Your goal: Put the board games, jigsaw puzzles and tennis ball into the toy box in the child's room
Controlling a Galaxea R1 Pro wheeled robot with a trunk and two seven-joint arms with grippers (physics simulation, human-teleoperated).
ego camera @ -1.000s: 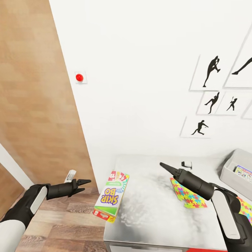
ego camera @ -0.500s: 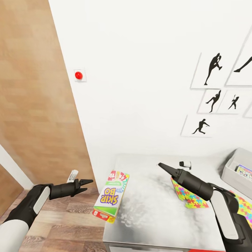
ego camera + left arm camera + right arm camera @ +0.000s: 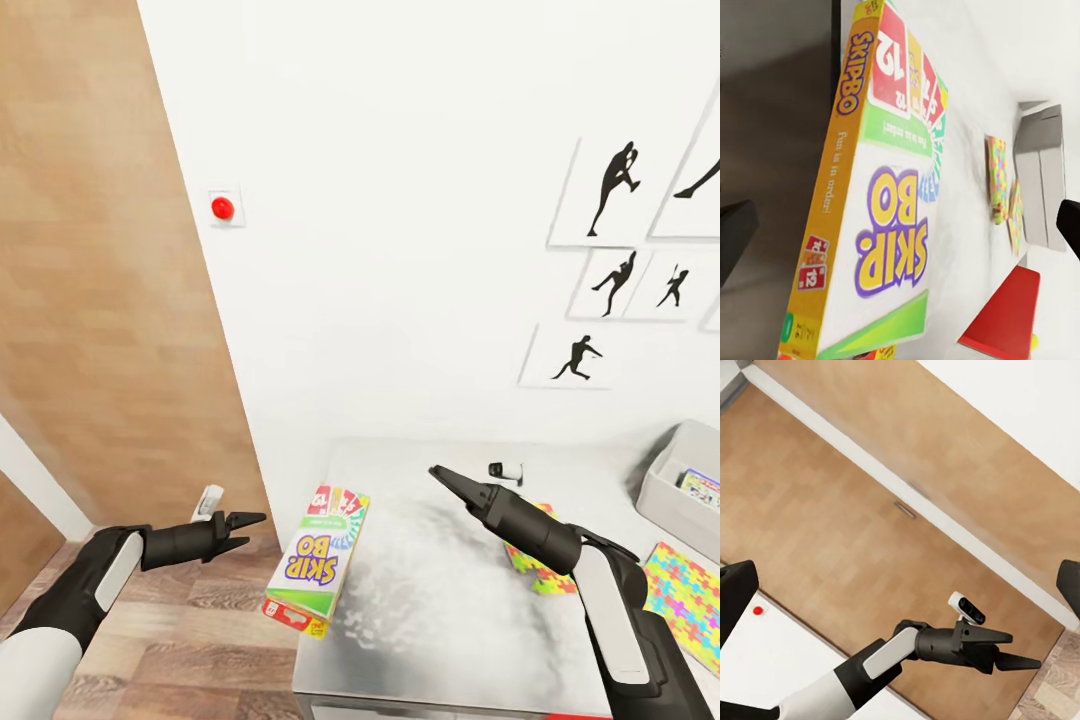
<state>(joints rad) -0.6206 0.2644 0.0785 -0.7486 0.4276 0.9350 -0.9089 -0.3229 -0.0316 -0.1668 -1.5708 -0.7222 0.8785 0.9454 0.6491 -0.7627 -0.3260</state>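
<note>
Skip-Bo board game (image 3: 318, 565) overhanging the table's (image 3: 440, 600) left edge

The left gripper (image 3: 240, 528) hung empty, fingers slightly parted, beside it; whether the right gripper (image 3: 445, 480) was parted was unclear. Two jigsaw puzzles (image 3: 690, 598) lay near the toy box (image 3: 668, 490)

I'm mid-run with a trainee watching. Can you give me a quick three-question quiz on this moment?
1. True or false: the left hand is shut on the Skip-Bo box.
2. What lies inside the toy box? A) a tennis ball B) a flat printed box C) nothing
3. How many jigsaw puzzles lie on the table outside the toy box?

Key: 1 false: the hand is open, beside the box and apart from it. 2 B. 3 two.
</note>
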